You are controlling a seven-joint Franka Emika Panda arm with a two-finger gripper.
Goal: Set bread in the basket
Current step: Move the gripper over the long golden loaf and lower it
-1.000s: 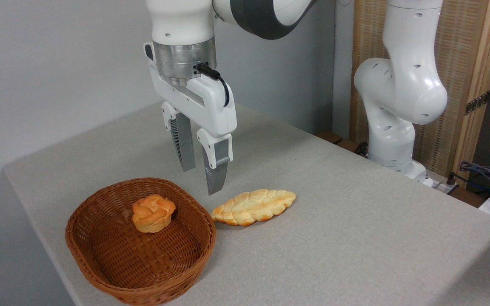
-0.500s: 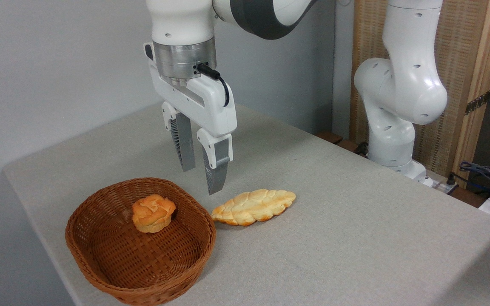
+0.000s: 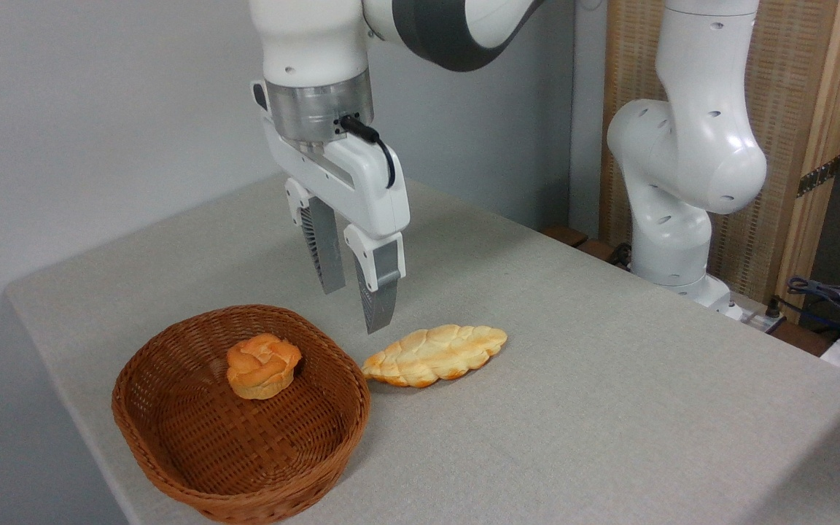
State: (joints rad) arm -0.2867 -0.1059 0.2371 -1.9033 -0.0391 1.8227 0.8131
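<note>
The white Franka arm with its dark grey joint band [image 3: 442,29] reaches in from the upper right, wrist pointing straight down. Its white two-finger gripper [image 3: 356,305] hangs with grey ribbed fingers [image 3: 325,251] fully parted, holding nothing.

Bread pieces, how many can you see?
2. The long flat loaf lies on the table, right of the basket. The small round bun sits inside the basket. None looks hidden.
</note>
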